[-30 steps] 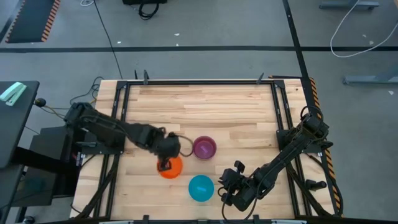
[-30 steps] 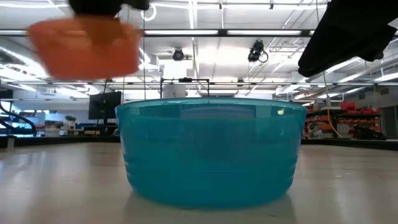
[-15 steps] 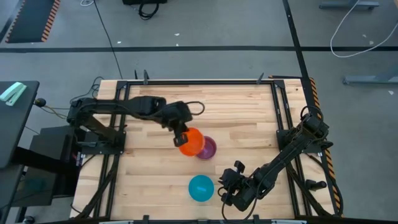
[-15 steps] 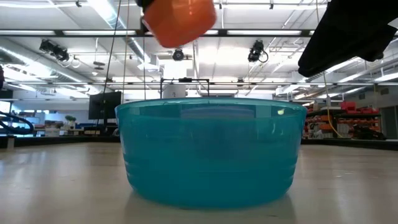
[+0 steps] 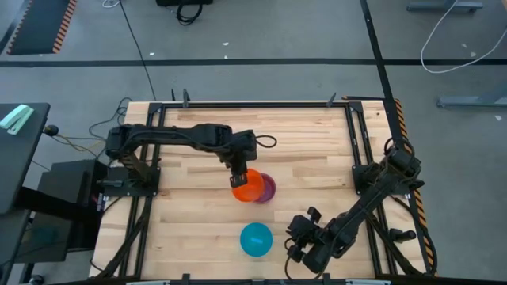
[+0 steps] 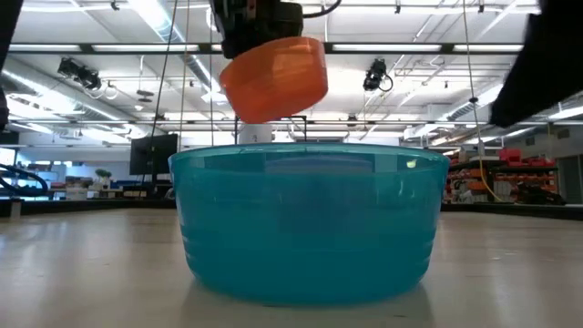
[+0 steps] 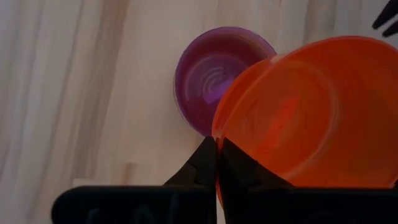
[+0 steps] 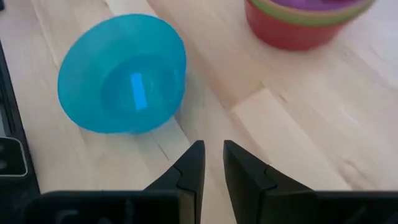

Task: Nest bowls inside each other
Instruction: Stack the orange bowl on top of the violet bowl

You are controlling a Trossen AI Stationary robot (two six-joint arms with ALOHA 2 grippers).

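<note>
Looking down on a pale wooden table (image 5: 301, 134) edged with dark rails. Reaching in from the table's left side, the left arm (image 5: 174, 134), stretching toward the middle; reaching in diagonally from the right edge, the right arm (image 5: 372, 194), stretching toward the near middle. Sitting upright on the wood near the front edge, the bright blue bowl (image 5: 256, 239), filling most of the low view and holding nothing. Hanging in the air over the middle of the table, tilting, the orange bowl (image 5: 248, 187), covering the left part of the purple bowl (image 5: 268, 188) from above. Resting on the wood beneath it, that purple bowl, mouth up. Clenching on the orange bowl's rim, the left gripper (image 7: 216, 149), fingers pinching together with the rim between them. Hovering just beside the blue bowl and apart from it, the right gripper (image 8: 213, 158), fingers standing slightly parted and grasping nothing.
</note>
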